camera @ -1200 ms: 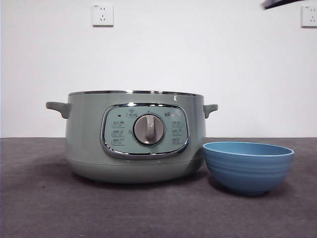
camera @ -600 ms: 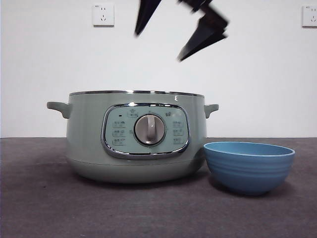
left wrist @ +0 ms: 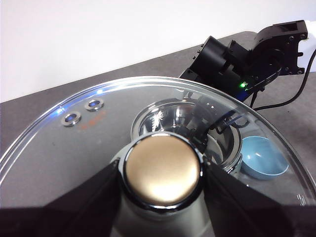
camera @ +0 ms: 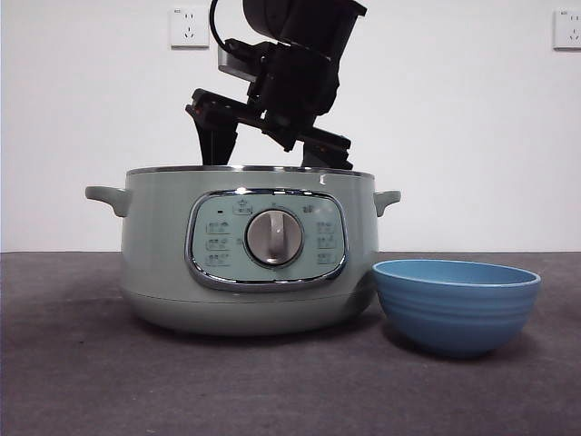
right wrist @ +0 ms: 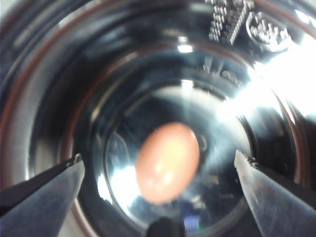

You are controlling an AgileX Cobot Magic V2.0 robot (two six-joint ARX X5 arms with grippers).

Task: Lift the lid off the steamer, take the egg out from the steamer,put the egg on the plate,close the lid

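Egg (right wrist: 168,163) between spread right tool (right wrist: 158,170) jaws (tool newly lowered into steamer (camera: 245,263)).

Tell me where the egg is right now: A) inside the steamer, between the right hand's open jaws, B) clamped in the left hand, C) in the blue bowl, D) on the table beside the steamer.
A. The right wrist view shows the egg lying on the shiny bottom of the steamer, with the right hand open on either side of it and not touching it.
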